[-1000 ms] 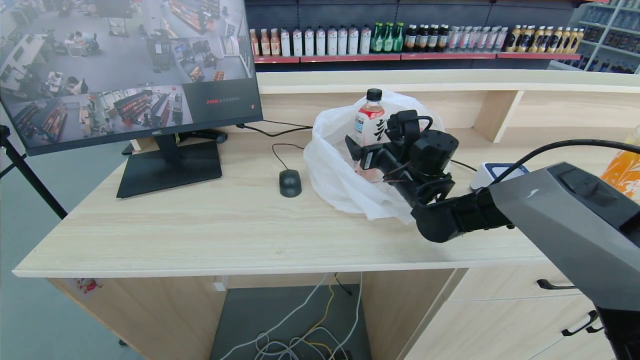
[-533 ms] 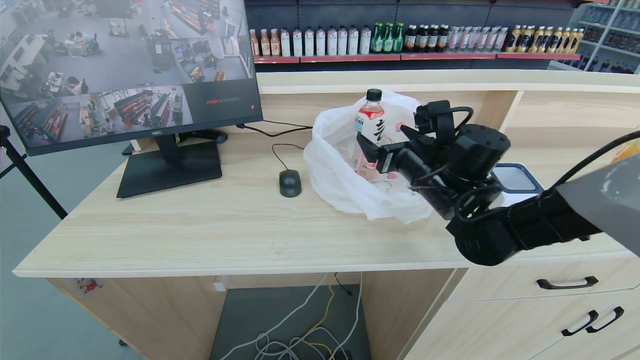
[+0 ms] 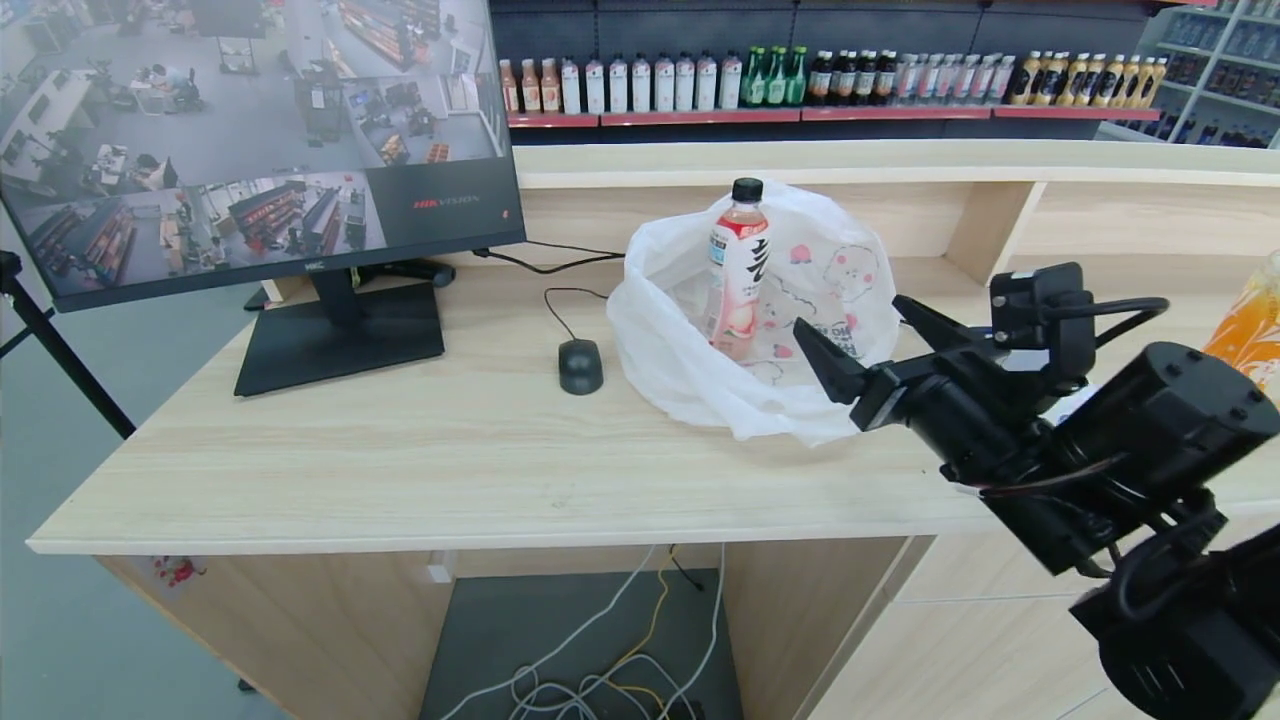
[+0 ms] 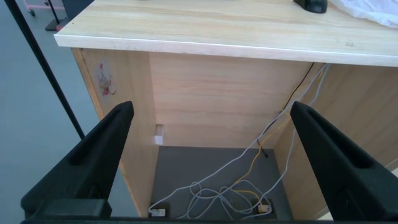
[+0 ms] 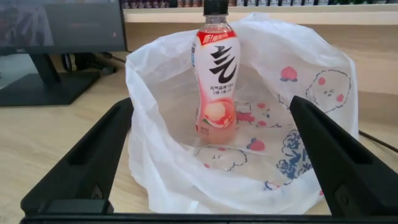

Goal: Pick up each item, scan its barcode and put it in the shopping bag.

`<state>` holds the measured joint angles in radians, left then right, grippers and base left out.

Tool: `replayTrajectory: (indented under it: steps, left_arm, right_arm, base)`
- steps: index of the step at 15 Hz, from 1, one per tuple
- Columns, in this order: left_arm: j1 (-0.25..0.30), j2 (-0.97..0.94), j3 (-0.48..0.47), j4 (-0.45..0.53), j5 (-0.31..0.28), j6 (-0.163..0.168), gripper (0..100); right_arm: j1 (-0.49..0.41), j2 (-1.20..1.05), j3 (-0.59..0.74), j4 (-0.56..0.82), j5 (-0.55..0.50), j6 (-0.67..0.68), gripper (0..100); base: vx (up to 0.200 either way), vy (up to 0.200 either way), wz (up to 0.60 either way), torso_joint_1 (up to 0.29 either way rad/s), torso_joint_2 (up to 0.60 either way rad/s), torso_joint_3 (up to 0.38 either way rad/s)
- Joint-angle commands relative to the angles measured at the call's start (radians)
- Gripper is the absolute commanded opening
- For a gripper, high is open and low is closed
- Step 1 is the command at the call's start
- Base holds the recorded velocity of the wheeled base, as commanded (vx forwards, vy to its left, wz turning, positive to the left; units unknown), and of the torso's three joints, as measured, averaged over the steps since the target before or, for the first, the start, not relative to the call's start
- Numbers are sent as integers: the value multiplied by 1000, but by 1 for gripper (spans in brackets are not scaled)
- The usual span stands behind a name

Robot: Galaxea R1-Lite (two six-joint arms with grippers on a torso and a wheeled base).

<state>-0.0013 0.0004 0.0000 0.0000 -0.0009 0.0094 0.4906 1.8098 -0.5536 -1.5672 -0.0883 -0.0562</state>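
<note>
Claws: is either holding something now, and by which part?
Nothing is held. The right claw and left claw are open and empty; the bottle stands in the bag.

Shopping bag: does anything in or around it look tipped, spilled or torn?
Nothing stands out. The pink bottle stands upright in the open shopping bag, cap on, with no spill on the counter.

Mostly plastic on wood-grain.
Shopping bag (image 3: pixel 690 375): thin, crinkly, semi-translucent white plastic film. Bottle (image 3: pixel 737 270): clear glossy plastic, shiny label. Counter (image 3: pixel 400 450): pale wood-grain, smooth, matt. Mouse (image 3: pixel 580 365), right gripper (image 3: pixel 850 318): matt black plastic.
</note>
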Motion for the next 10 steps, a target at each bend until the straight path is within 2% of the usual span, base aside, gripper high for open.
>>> replayTrajectory:
  steps: [1, 3, 4, 6, 10]
  left_arm:
    - [0, 0, 0, 0, -1, 1, 100]
    - [0, 0, 0, 0, -1, 0, 100]
    - [0, 0, 0, 0, -1, 3, 100]
    - [0, 0, 0, 0, 1, 3, 100]
    - [0, 0, 0, 0, 1, 1, 100]
  right_arm:
    - [2, -70, 61, -4, -1, 2, 100]
    - [14, -96, 84, -4, -1, -2, 100]
    - [52, -132, 164, -4, -7, -4, 100]
    - [57, -170, 264, -4, -13, -4, 100]
    - [55, -171, 259, -4, -13, -1, 100]
  base:
    - [0, 0, 0, 0, 0, 0]
    - [0, 0, 0, 0, 0, 0]
    - [0, 0, 0, 0, 0, 0]
    - [0, 0, 0, 0, 0, 0]
    - [0, 0, 0, 0, 0, 0]
